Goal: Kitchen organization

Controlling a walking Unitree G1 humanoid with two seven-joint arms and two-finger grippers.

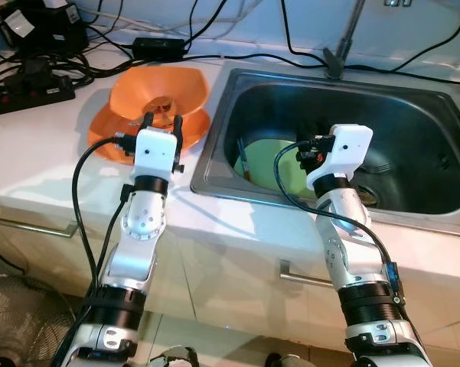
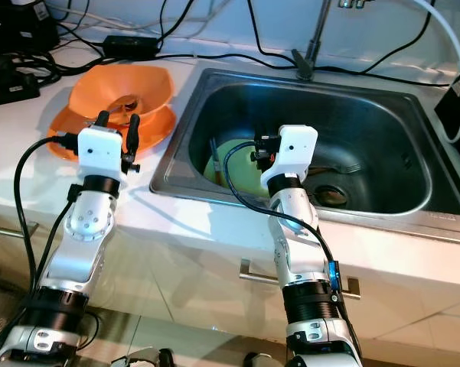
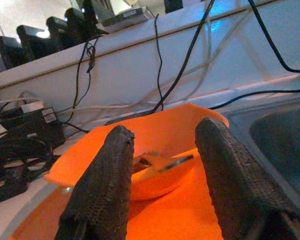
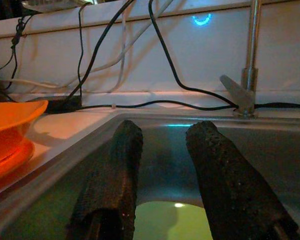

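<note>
Left gripper (image 1: 161,119): fingers parted wide, nothing held, poised at the 6 o'clock rim of an orange bowl (image 1: 159,91) stacked on an orange plate (image 1: 107,138), counter (image 1: 30,145).

Right gripper (image 4: 164,165): fingers spread, nothing grasped, raised over the sink (image 1: 413,115); green plate (image 1: 264,164) lying inside at 9 o'clock.

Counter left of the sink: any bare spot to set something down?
Bare strip along the counter front edge, in front of and to the left of the orange dishes. Crowded behind: power strip and cables.
</note>
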